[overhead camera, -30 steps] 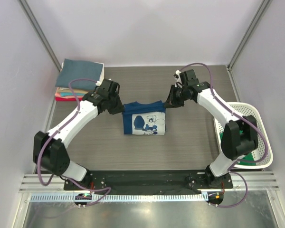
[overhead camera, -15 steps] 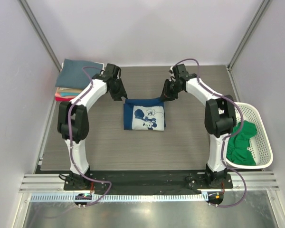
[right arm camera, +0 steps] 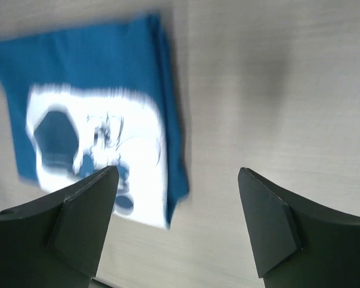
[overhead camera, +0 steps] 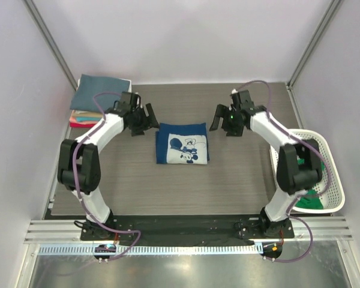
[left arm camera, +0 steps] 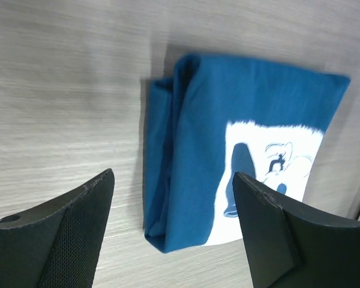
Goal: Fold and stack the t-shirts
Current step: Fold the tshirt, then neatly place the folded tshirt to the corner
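Pale walls (overhead camera: 186, 42) close in the grey wood-grain table (overhead camera: 240, 174) on the left, far and right sides. At the far left corner I see the folded stack (overhead camera: 100, 93) sitting right at the table's left edge, slate-blue on top, with tan, teal and red layers showing along its near side. My left arm (overhead camera: 108, 129) reaches past the stack's near right corner. The left jaws are spread wide with nothing in them, just off the far left corner of the navy shirt (overhead camera: 182, 143), with a thin strip of bare table between.

That shirt lies flat at mid-table, folded to a rectangle with the white cartoon print up. From the left wrist I can see its left edge (left arm camera: 159, 162) as doubled layers. Wide bare table runs from its near edge to the arm bases.

The right jaws are also spread and holding nothing, near the shirt's far right corner but apart from it. The right wrist view is blurred.

At the table's right edge stands the white mesh basket (overhead camera: 335, 180), with the green shirt (overhead camera: 312, 202) bunched inside, partly hidden behind my right arm (overhead camera: 297, 168)
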Robot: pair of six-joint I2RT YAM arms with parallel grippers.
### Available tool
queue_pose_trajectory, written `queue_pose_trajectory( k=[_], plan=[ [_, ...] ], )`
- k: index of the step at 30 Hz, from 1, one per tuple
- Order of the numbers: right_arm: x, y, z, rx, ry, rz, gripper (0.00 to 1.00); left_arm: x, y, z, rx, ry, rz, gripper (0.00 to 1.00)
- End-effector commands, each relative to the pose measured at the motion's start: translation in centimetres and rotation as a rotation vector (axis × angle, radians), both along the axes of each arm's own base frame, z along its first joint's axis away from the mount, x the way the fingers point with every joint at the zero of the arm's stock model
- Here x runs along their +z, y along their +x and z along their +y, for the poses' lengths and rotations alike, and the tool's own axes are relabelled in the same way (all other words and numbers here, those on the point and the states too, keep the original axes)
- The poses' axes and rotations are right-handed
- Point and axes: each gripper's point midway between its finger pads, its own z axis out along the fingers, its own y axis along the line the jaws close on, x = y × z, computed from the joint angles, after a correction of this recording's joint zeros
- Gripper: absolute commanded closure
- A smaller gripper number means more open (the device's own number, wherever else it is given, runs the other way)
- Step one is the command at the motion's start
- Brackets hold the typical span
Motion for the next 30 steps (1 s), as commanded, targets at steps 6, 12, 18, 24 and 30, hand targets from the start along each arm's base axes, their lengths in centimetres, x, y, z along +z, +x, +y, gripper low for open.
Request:
queue_pose_trajectory(
  k=[6,12,18,24,30],
  plan=[
    [0.9,-8.3,5.0,0.175,0.17,-0.132,0.13,-2.7,1.6,-3.0,-0.058,-0.197,-0.157,0.2],
    [-2.7,-12.2,6.7,0.246,0.184,-0.076,0.14,-5.2,2.6,-3.1,-0.012,-0.218,-0.154,0.2],
    [-4.7,-13.7,5.2,0.12,0.219,-0.187,0.17,-7.5,3.4,-4.0,0.01,-0.277,-0.11,0.3],
    [-3.0,-14.0,4.2,0.084,0.25,-0.303,0.15,-6.9,2.4,-5.0,-0.008,-0.361,-0.108,0.53],
    [-3.5,-13.9,4.6,0.1,0.251,-0.277,0.16,-6.7,3.3,-6.8,-0.074,-0.426,-0.1,0.99]
  ],
)
